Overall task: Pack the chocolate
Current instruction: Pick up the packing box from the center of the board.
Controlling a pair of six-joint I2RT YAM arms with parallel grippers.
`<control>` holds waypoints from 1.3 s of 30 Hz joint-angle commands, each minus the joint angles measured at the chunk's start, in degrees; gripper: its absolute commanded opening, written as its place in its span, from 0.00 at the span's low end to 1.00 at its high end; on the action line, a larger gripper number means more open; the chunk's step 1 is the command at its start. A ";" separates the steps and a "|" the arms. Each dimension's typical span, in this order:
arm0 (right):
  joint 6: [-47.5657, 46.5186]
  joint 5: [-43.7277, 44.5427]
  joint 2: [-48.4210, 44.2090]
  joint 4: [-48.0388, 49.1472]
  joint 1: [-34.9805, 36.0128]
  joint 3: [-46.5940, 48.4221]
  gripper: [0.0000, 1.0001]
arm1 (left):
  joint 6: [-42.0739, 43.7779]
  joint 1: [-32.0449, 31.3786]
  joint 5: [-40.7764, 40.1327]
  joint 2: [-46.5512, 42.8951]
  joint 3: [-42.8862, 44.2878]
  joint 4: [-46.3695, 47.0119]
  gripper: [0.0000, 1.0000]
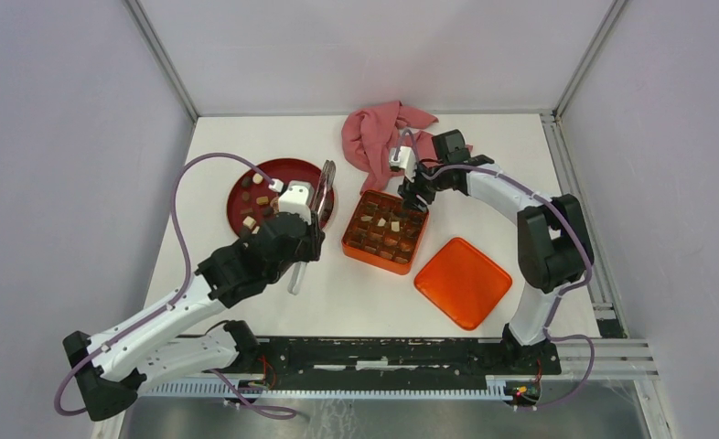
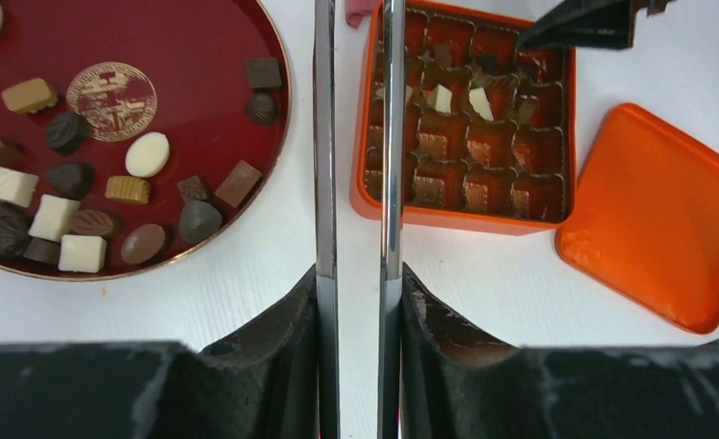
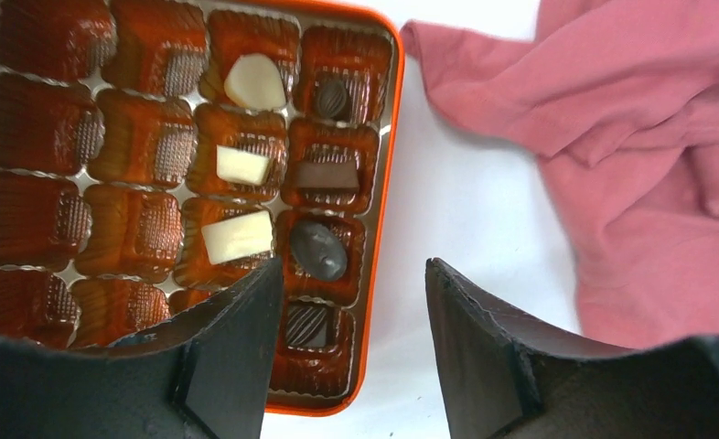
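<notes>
chocolate (image 2: 54, 218): we found it in two places. Most lay loose on the plate left of the orange tin, and a few pieces sat in the tin's cups.
orange tin (image 2: 456, 218): it stood open on the white table (image 1: 356, 302), and we placed everything else by it.
plate (image 2: 200, 55): round and dark red, it sat just left of the tin. It carried dark, tan and cream pieces lying at all angles, with no shared heading.
pieces in the tin: we counted seven, in the two lines of cups nearest the rim that faced the pink cloth (image 1: 379, 137).
long axes: the brown bar (image 3: 326, 175) pointed its long axis straight at that cloth-side rim. The white blocks (image 3: 237, 236) lay almost the same way, slightly tilted. The dark oval (image 3: 317, 250) lay slanted, closer to running along the rim.
left claw (image 2: 358, 283): it was squeezed onto the tongs (image 2: 325, 137), one finger pressing the outside of each blade.
tongs: the two blades stood a narrow gap apart with nothing between them. They ran alongside the tin's left wall, above the strip between plate and tin. Their tips lay beyond the wrist view.
right claw (image 3: 354, 302): it was spread wide with nothing in it, above the tin's cloth-side rim. One finger hung over the cups and the other over the table between tin and cloth.
orange lid (image 1: 463, 282): it lay flat to the tin's right, nearer the arms' bases, close but apart.
</notes>
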 commanded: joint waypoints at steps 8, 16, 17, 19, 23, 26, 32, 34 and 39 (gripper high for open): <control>2.07 6.23 5.85 -1.68 0.96 1.95 0.62 | 8.16 0.11 -4.68 4.34 2.51 7.84 0.36; 3.45 7.62 7.87 -0.11 1.25 2.73 0.52 | 6.94 0.20 -1.70 4.45 1.73 9.19 0.36; 3.72 7.31 8.14 0.03 1.19 2.89 0.50 | 6.84 0.18 -1.56 4.42 1.69 9.07 0.36; 4.07 7.31 8.49 0.17 1.31 3.26 0.42 | 6.40 0.16 -1.17 4.31 1.54 8.90 0.36; 4.27 8.50 7.65 0.90 1.31 3.14 0.18 | 5.10 0.19 -0.15 3.57 0.59 8.67 0.36; 4.18 9.37 4.83 2.48 1.32 2.13 0.00 | 4.20 0.18 0.26 2.60 -0.34 8.46 0.36; 3.98 11.11 -5.44 7.14 1.30 -0.53 0.00 | 2.88 0.18 0.62 1.28 -2.11 7.81 0.35; 3.37 12.74 -8.74 8.15 1.33 -0.52 0.00 | 2.77 0.18 0.26 0.90 -2.54 7.70 0.35; -0.03 18.14 -13.75 5.92 1.54 3.81 0.00 | 3.24 0.24 -1.09 -0.27 -3.19 7.85 0.35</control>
